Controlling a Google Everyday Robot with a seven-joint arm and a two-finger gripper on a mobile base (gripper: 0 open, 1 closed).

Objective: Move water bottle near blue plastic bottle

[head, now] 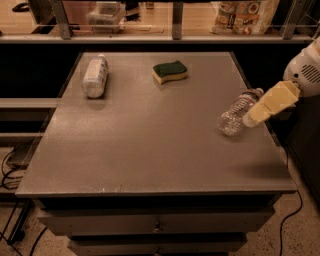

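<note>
The water bottle [234, 116] is clear and crinkled with a white cap. It lies on its side near the right edge of the grey table [150, 145]. The blue plastic bottle [95, 76] is opaque and whitish. It lies on its side at the far left of the table. My gripper [257, 114], pale yellow on a white arm, reaches in from the right and hovers above the water bottle's right side, partly overlapping it.
A green and yellow sponge [170, 71] lies at the far middle of the table. A shelf with bags and a container [105, 12] runs behind the table. Cables [7, 170] lie on the floor to the left. Drawers [155, 225] sit below the tabletop.
</note>
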